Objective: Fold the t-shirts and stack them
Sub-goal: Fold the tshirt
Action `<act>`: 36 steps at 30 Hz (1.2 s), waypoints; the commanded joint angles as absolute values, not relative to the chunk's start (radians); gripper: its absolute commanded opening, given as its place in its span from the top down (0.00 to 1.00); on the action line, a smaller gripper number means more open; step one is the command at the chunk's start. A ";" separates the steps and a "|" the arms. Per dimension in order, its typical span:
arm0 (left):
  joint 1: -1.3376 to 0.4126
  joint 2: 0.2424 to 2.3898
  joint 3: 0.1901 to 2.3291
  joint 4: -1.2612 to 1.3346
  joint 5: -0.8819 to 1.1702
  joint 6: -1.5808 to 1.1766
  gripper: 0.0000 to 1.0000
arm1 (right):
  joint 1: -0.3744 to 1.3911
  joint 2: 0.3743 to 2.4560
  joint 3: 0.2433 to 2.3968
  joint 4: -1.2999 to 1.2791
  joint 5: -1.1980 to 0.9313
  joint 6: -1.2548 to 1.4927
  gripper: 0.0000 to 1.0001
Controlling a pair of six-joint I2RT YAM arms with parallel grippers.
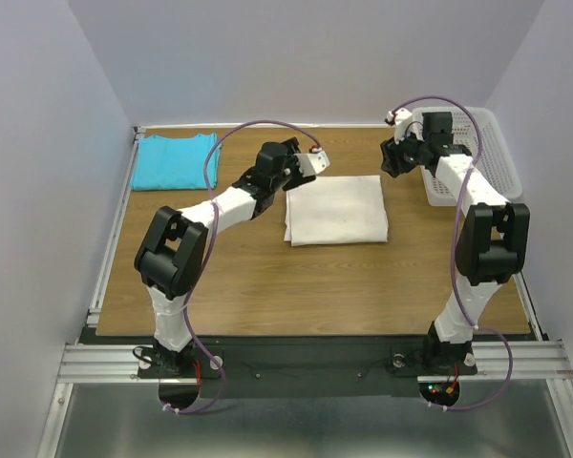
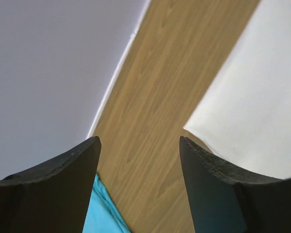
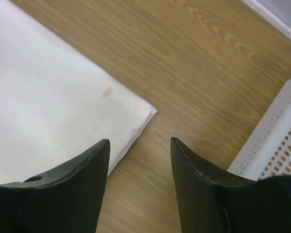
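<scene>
Our left gripper (image 1: 313, 164) and right gripper (image 1: 392, 157) hover spread and empty at the folded cream t-shirt (image 1: 336, 210) mid-table. The turquoise t-shirt (image 1: 175, 160) lies at the far-left corner. We judge that pinching one layer could undo the fold.

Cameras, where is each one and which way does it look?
Top external: above, behind the bases, looking down at the table; left arm and right arm show.
Left wrist: on the left arm, facing table and wall; left gripper open.
Right wrist: looks down at the table and basket; right gripper open.
Shared: all see the cream t-shirt; top and left wrist, the turquoise t-shirt.
</scene>
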State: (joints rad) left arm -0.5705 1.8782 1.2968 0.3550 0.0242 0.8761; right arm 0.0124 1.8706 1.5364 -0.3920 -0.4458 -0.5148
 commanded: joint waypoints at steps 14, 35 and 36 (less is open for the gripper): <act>-0.519 1.713 1.393 0.150 0.248 -0.062 0.12 | 0.012 1.720 1.290 -0.359 -0.831 -0.192 0.67; -0.479 2.022 1.266 0.396 0.445 -0.445 0.36 | 0.014 2.034 1.431 -0.357 -0.628 -0.020 0.81; -0.468 2.022 1.252 0.396 0.440 -0.446 0.37 | 0.014 2.028 1.425 -0.357 -0.605 -0.021 0.81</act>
